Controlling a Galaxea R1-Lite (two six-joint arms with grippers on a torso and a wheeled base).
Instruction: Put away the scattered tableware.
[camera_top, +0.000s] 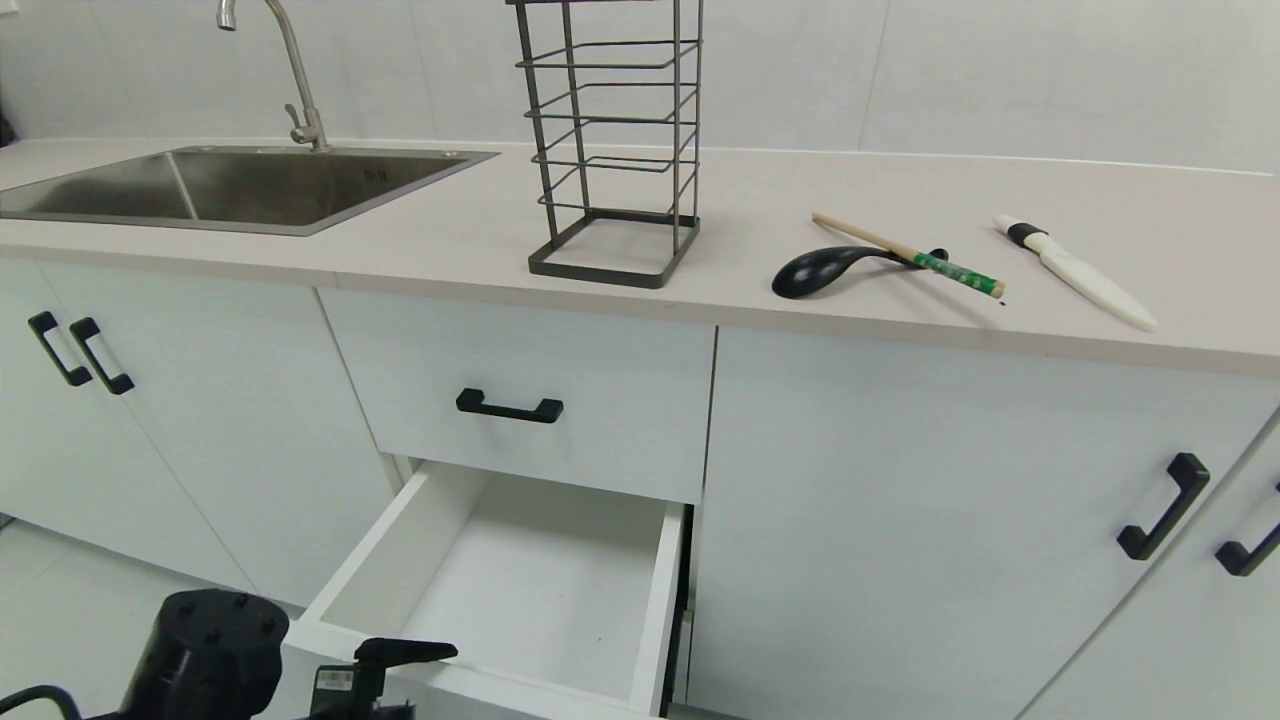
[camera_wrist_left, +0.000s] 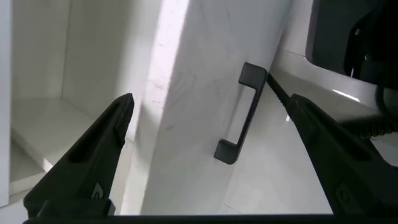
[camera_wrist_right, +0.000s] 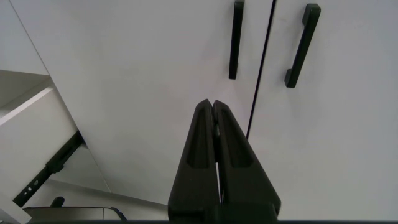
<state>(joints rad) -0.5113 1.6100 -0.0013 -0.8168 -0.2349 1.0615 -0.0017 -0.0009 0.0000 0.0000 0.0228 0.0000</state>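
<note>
Counter (camera_top: 400, 240) is carrying three loose pieces of tableware toward its right end: one black spoon (camera_top: 815, 270), one white knife (camera_top: 1080, 272) with a black band, and a wooden chopstick (camera_top: 905, 255) that is lying across the spoon's handle. Can't tell if it's one stick or two together. One empty wire rack (camera_top: 610, 150) is standing upright mid-counter, with one sink (camera_top: 250, 185) and one faucet (camera_top: 290, 70) at the left. Two drawers below: the upper drawer (camera_top: 520, 390) is sitting closed and the lower drawer (camera_top: 660, 590) is hanging pulled out. Left gripper (camera_wrist_left: 211, 102) is sitting low by the open drawer, fingers spread wide, with one black handle (camera_wrist_left: 242, 112) on a white panel showing between them. Right gripper (camera_wrist_right: 213, 106) is facing two cabinet door handles, fingers pressed together, holding nothing.
</note>
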